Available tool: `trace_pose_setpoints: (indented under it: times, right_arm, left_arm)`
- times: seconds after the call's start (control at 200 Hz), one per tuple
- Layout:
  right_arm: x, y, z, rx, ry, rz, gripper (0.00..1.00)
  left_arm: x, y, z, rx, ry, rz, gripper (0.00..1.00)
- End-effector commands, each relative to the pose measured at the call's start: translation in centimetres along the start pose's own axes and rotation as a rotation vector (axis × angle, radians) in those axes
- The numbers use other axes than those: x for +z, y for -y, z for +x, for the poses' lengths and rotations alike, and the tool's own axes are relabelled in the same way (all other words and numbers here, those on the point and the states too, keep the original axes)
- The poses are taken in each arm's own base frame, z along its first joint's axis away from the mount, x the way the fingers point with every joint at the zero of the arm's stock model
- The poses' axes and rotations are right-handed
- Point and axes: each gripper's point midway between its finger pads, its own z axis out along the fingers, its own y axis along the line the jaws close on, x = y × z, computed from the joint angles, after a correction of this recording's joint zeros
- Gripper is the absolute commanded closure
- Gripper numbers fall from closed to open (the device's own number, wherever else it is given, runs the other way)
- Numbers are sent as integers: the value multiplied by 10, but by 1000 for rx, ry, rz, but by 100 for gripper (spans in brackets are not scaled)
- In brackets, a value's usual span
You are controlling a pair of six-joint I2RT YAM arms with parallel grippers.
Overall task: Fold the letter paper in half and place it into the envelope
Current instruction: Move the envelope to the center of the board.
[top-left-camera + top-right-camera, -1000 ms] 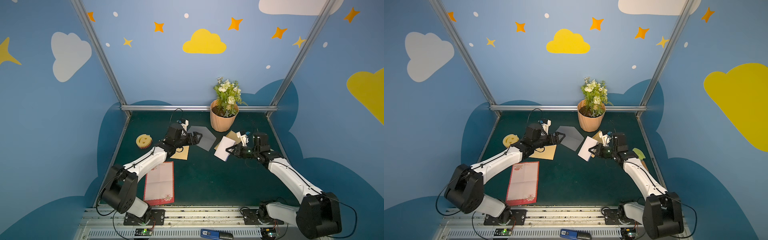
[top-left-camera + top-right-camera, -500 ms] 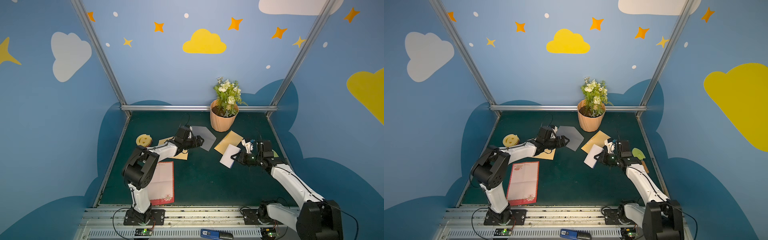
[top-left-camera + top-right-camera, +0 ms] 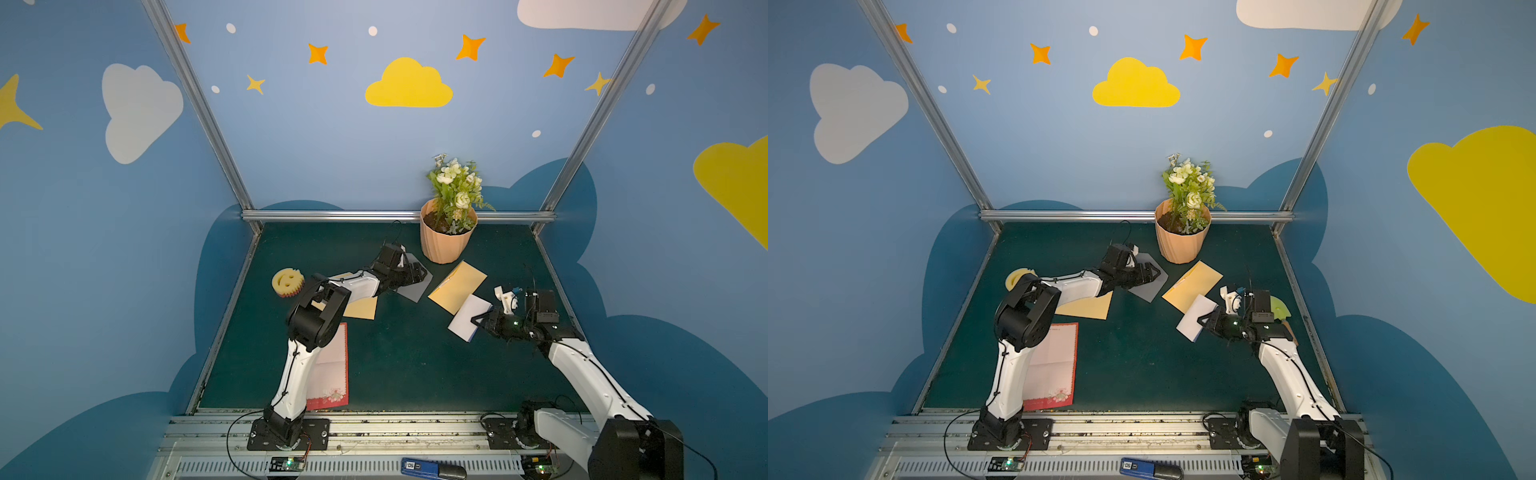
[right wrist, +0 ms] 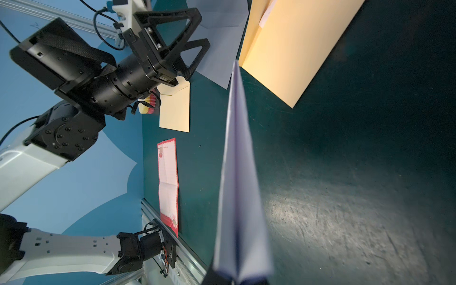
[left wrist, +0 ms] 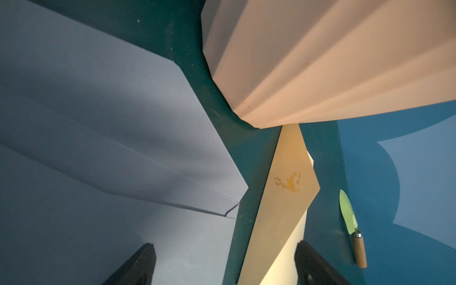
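Note:
My right gripper [image 3: 478,322] is shut on a folded white letter paper [image 3: 468,318], which it holds edge-up just above the mat; in the right wrist view the paper [image 4: 239,185] runs out from the closed jaws. A tan envelope [image 3: 457,286] lies flat just beyond the paper, below the pot. My left gripper [image 3: 417,272] is open and hovers low over a grey envelope [image 3: 413,293]. In the left wrist view its fingers [image 5: 140,266] stand wide apart, with the grey envelope [image 5: 111,148] and the tan envelope [image 5: 283,209] under them.
A ribbed plant pot [image 3: 446,239] stands at the back, close to both envelopes. A second tan envelope [image 3: 361,309] and a red-bordered sheet [image 3: 332,374] lie at the left under the left arm. A smiley sponge [image 3: 286,281] lies far left, a green trowel [image 3: 1279,307] far right.
My right gripper has drawn the folded paper back towards the front right, off the tan envelope. The left arm has lowered its gripper and reached right over the grey envelope.

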Motion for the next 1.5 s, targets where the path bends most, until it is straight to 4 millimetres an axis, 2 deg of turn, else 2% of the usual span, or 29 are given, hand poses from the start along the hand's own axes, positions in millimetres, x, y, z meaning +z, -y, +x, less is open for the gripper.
trace_pose_setpoints:
  times: [0.0, 0.155, 0.34, 0.466, 0.591, 0.681, 0.726, 0.786, 0.961, 1.111, 1.241, 1.332, 1.492]
  right_arm:
    - [-4, -1, 2, -12, -1, -16, 100]
    - [-6, -1, -2, -10, 10, -21, 100]
    - [-6, 0, -6, -8, 19, -26, 100]
    - [-5, 1, -8, -4, 16, -33, 100]
    - [-6, 1, -9, -7, 19, -34, 100]
    - [-7, 2, -10, -5, 20, -36, 100]
    - [-6, 2, -9, -4, 19, -38, 100]
    - [-7, 2, -10, -3, 19, -43, 100]
    - [-7, -3, -9, -10, 13, -65, 100]
    - [-8, -6, -7, -13, 9, -86, 100]
    - [-9, -8, -6, -6, 14, -95, 100]
    - [-9, -11, -6, -2, 11, -114, 100]
    - [-10, -12, -2, 3, 7, -126, 100]
  left_arm:
    - [6, -7, 10, -15, -34, -38, 11]
    - [10, -18, 25, -42, -63, -56, 12]
    - [7, -20, 51, -97, -82, -41, 13]
    - [8, -9, 73, -134, -90, -6, 13]
    - [15, 17, 99, -148, -114, 46, 14]
    - [18, 37, 107, -142, -124, 90, 14]
    - [16, 44, 104, -121, -123, 93, 15]
    - [8, 47, 92, -72, -99, 77, 15]
    - [-18, 38, 29, 151, -108, -45, 18]
    - [-39, 26, -6, 443, -183, -180, 21]
    - [-45, 17, -19, 684, -240, -213, 21]
    - [-40, 6, -13, 812, -330, -187, 22]
    - [-27, -6, -22, 969, -347, -191, 23]
